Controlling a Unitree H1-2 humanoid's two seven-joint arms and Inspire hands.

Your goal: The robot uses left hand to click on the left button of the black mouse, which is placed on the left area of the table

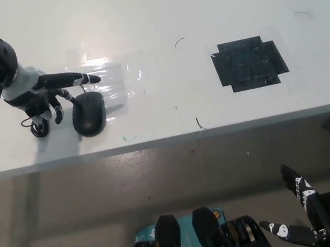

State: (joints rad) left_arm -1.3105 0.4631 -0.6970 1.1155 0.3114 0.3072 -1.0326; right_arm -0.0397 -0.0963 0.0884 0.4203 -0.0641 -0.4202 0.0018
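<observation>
One finger of the left hand (39, 94) (otherwise curled, empty) points just above the black mouse (88, 113).

Mouse (88, 113) on table (152, 11), far left of tape patch (249, 63); left hand (41, 96) just left of mouse.

Left hand (43, 96) at the table's (152, 11) left side, one finger stretched out over the top of the black mouse (88, 113), others curled beside it. Black tape patch (248, 62) well right. Right hand (304, 214) low, off the table, fingers (291, 177) spread.
</observation>
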